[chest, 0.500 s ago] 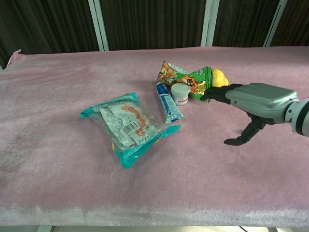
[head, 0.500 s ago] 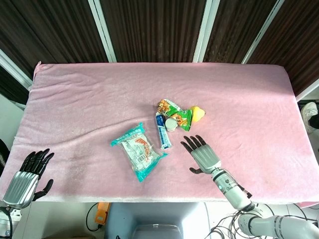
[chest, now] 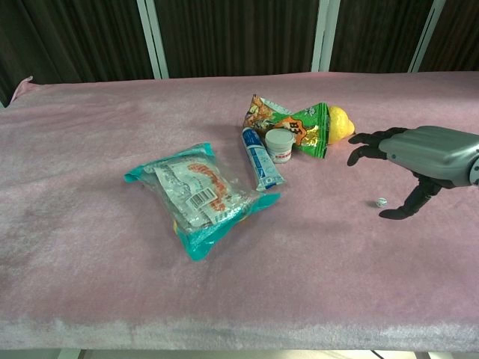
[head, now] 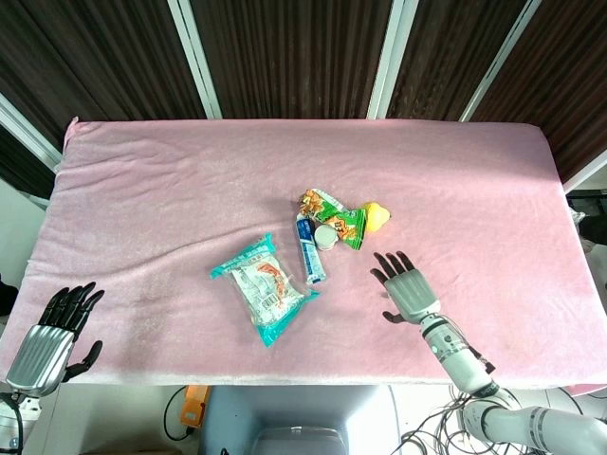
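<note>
My right hand (head: 409, 288) (chest: 419, 152) hovers over the pink cloth with fingers spread, holding nothing, to the right of a cluster of items. The cluster holds a green snack pouch (head: 334, 217) (chest: 296, 124), a yellow lemon (head: 377, 215) (chest: 340, 123), a small white jar (head: 325, 236) (chest: 281, 144) and a blue tube (head: 309, 252) (chest: 260, 159). A teal packet of food (head: 263, 287) (chest: 198, 197) lies left of them. A tiny bead (chest: 381, 202) lies on the cloth under the right hand. My left hand (head: 49, 336) rests open off the table's front left corner.
The pink cloth-covered table (head: 171, 199) (chest: 90, 134) spreads wide to the left and back. Dark slatted panels stand behind it. An orange object (head: 194, 406) shows below the front edge.
My right hand has drawn back to the right, away from the lemon and pouch. A small bead now shows on the cloth beneath it. The left hand has not moved.
</note>
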Controlling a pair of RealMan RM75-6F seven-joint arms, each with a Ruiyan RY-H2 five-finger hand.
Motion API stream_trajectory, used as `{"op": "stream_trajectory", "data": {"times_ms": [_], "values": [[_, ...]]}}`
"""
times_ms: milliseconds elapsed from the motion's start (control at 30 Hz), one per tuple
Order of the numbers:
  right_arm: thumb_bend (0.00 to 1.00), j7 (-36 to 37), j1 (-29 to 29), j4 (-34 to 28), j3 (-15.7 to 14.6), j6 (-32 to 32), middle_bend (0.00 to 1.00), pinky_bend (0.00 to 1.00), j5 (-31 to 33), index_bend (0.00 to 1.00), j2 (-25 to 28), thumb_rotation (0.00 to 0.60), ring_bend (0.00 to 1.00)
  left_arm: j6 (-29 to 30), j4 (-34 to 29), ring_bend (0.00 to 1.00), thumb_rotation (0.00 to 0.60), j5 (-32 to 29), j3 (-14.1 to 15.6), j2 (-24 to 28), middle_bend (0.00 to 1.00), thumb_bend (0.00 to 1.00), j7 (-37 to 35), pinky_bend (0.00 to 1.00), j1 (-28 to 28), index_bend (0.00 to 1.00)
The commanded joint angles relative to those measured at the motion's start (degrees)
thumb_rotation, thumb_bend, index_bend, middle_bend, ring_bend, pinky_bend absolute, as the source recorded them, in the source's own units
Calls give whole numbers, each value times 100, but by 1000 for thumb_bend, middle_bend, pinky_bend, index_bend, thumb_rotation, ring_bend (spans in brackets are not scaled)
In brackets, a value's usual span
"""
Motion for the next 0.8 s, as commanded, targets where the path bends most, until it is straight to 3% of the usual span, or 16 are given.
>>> {"op": "stream_trajectory", "data": {"times_ms": [33, 233, 500, 800], "values": [[327, 147, -49, 122, -82, 12, 0, 0, -1, 381, 146, 600, 0, 15, 9, 0, 600, -3, 8, 7, 0, 402, -5, 41, 16, 0], [344, 426, -14, 429, -207, -118, 0, 0, -121, 530, 115, 600, 0, 67, -2, 0, 600, 3, 22, 7, 0, 404, 25, 41, 58, 0], [393, 846, 131, 984, -250, -318, 0, 0, -303, 567, -241, 600, 0, 50, 8, 0, 600, -57, -7, 9, 0, 403, 10, 41, 57, 0], [432, 1048, 201, 1132, -201, -263, 0, 0, -401, 583, -307, 600, 0, 60, 15, 0, 600, -73, -16, 30, 0, 404, -36, 41, 66, 0]]}}
